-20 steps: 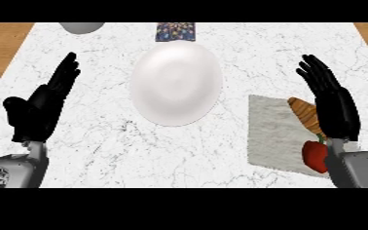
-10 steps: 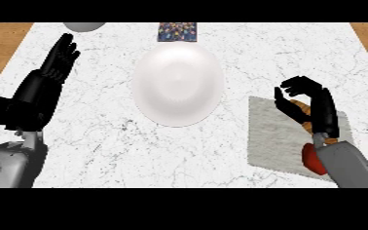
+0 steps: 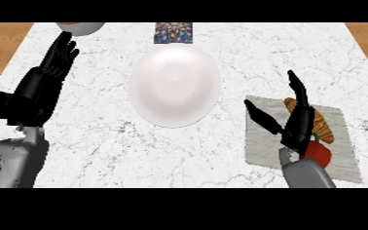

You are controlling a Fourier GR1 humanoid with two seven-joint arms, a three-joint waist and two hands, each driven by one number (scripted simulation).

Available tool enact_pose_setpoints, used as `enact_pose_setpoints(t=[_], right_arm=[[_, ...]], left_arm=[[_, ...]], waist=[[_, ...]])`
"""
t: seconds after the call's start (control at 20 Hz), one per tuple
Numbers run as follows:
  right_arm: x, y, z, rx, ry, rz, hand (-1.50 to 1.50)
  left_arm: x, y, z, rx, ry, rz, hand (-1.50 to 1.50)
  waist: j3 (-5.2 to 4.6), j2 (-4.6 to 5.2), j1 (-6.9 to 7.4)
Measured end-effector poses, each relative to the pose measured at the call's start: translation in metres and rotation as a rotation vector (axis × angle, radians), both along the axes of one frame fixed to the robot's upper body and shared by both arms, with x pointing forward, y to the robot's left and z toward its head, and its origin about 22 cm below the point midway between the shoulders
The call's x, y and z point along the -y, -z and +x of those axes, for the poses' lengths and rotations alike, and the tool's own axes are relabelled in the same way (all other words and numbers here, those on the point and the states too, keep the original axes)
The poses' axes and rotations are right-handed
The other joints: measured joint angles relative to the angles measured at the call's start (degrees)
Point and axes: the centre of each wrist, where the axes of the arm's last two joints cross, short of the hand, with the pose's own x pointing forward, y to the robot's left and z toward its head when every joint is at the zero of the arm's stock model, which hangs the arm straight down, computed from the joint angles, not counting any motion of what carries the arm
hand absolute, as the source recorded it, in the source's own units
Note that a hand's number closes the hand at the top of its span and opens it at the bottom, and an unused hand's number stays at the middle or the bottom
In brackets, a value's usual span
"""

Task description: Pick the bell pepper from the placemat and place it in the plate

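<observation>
While round white plate (image 3: 174,85) sits on veined marble, glossy red bell pepper (image 3: 318,154) on grey placemat (image 3: 262,146)

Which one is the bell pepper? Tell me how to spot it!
Find the grey placemat on the marble counter, right of the white plate. The bell pepper sits at its near end, partly behind the right hand. It is shiny red; the croissant beside it is brown.
</observation>
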Motion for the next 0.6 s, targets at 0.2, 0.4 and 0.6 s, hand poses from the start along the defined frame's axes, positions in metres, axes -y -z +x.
enact_pose_setpoints(t=[0.2,0.4,0.6], right_arm=[[0.013,-0.019,-0.010,-0.032,0.042,-0.081,-1.50],[0.041,-0.035,-0.012,-0.220,0.076,-0.164,-1.50],[0.056,-0.047,-0.015,-0.483,0.102,-0.225,-1.50]], left_arm=[[-0.003,0.004,-0.002,0.003,-0.003,0.001,0.00],[-0.012,0.001,-0.004,-0.001,-0.007,0.002,0.00],[-0.015,0.002,-0.005,-0.007,-0.014,0.003,0.00]], waist=[[-0.10,-0.21,-0.34],[-0.32,-0.50,-0.77],[-0.46,-0.57,-1.10]])
